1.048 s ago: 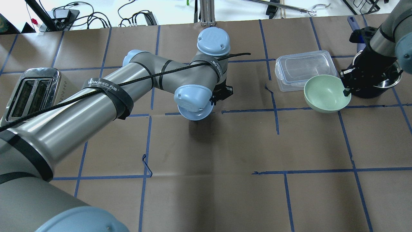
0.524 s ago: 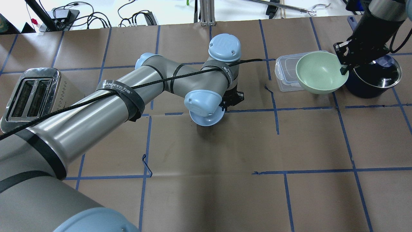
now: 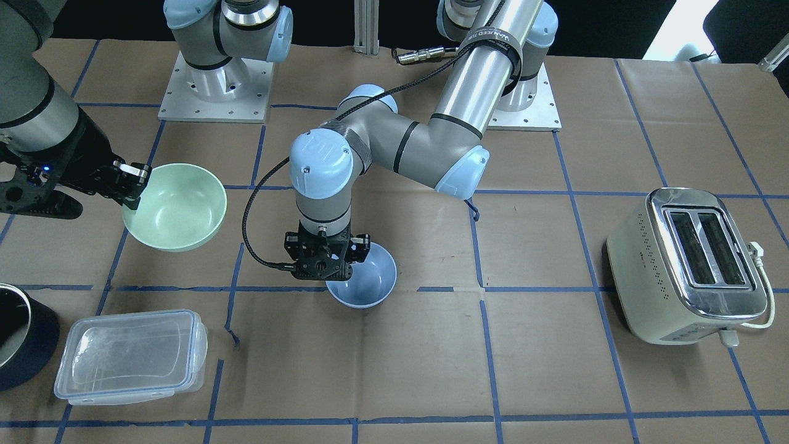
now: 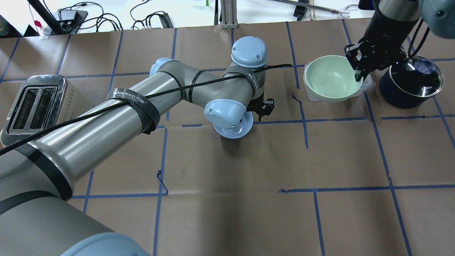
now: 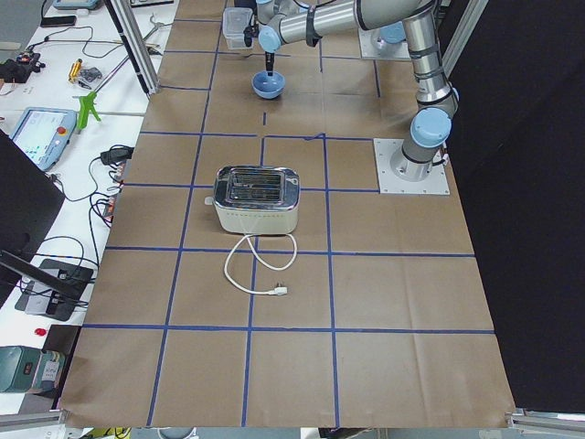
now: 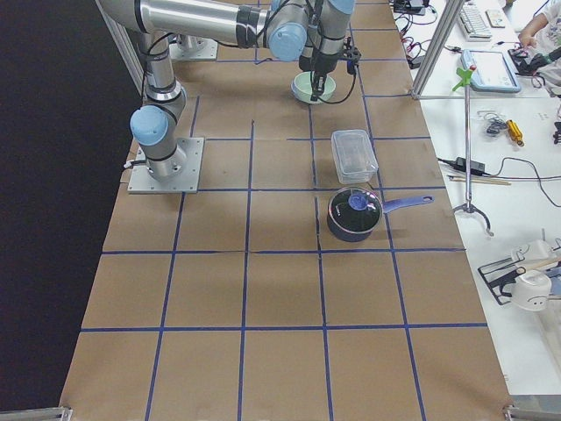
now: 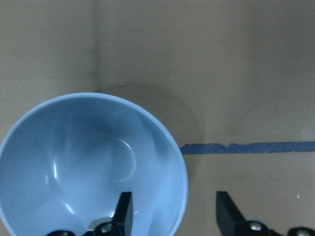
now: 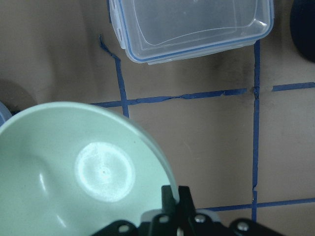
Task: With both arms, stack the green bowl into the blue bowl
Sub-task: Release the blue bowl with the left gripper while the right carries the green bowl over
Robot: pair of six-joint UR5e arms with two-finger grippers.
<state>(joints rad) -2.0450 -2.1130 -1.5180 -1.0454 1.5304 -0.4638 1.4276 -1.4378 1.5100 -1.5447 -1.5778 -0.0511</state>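
Being pinched at its rim by the clenched right pincer (image 4: 358,73), the green bowl (image 4: 328,78) is being held upright in the air, off the counter (image 4: 341,156), toward the edge on the robot's right. A clear lidded container (image 3: 126,354) and a dark pot (image 4: 414,80) are being carried by the counter nearer that edge. The left pincer (image 7: 172,216) is being held released, one finger inside and one outside the rim of the blue bowl (image 7: 83,167), which is being borne by the counter midway between its end edges.
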